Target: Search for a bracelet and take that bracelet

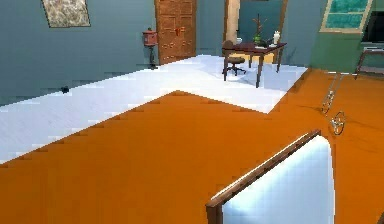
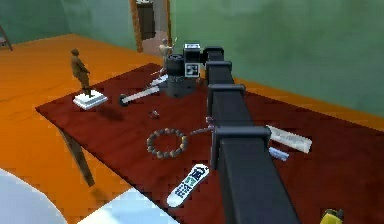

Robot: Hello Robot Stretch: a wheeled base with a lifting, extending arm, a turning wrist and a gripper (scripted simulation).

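- In the arm side view, the bracelet (image 2: 167, 143) lies flat on the dark red table (image 2: 330, 165), just left of the arm (image 2: 235, 130), the dark bar that runs up the picture.
- The gripper (image 2: 172, 84) is farther up the picture than the bracelet and well apart from it, with bare tabletop between the two.
- The bracelet is a closed ring of round, dark brownish beads, and the red tabletop shows through its middle.
- The pictures do not show how far apart the gripper's fingers stand. Small things lie on the table at and behind its far end, so it cannot be told whether it holds anything.
- A grey finger of the gripper reaches left from the wrist, and a brown statuette (image 2: 81, 70) stands on a white base near the table's left corner.
- A white remote-like bar (image 2: 188, 185) lies below the bracelet, near the table's front edge.
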